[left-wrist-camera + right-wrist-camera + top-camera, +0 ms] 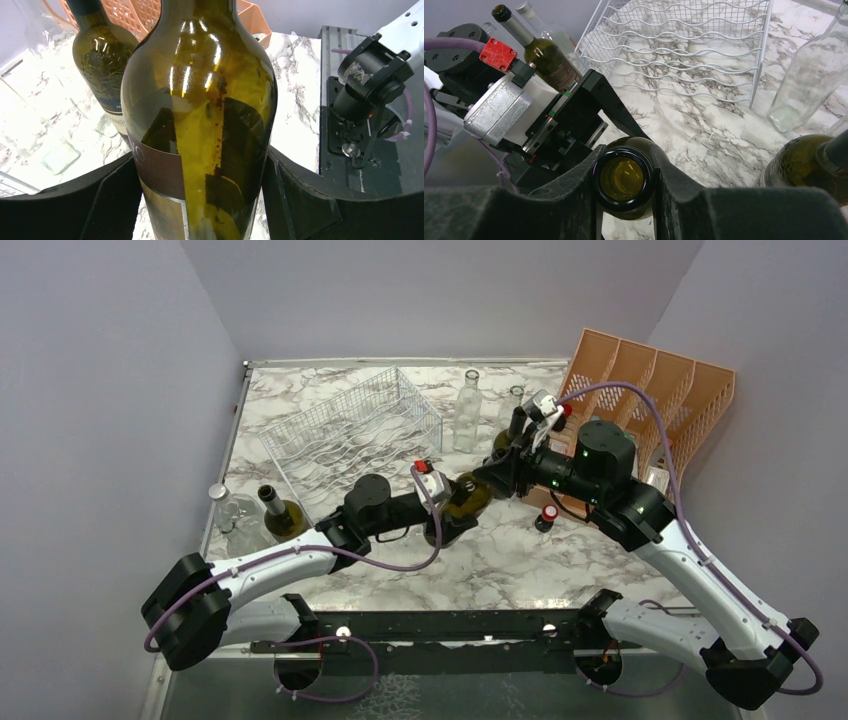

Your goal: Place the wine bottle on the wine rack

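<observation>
The left jaws are clamped on the belly of the wine bottle (200,90), one pressing from each side. The right jaws are closed narrowly round its neck, just below the open mouth. Both arms hold the one bottle near the middle of the counter (500,560), apparently lifted off it.

The main danger, as I judge it, is the two arms moving out of step. Any twist between belly and neck could make the smooth glass slip or strain the neck. If the right jaws let go carelessly, the bottle may sag in the left grip. A dark bottle (799,160) and a clear bottle (466,410) stand near, and a swing toward the wine rack (350,430), close by on the left, could knock them.

The bottle lies tipped over rather than upright. Its long axis runs from the left jaws toward the right arm. The mouth points that way, away from the rack and toward the orange organizer (650,390).
</observation>
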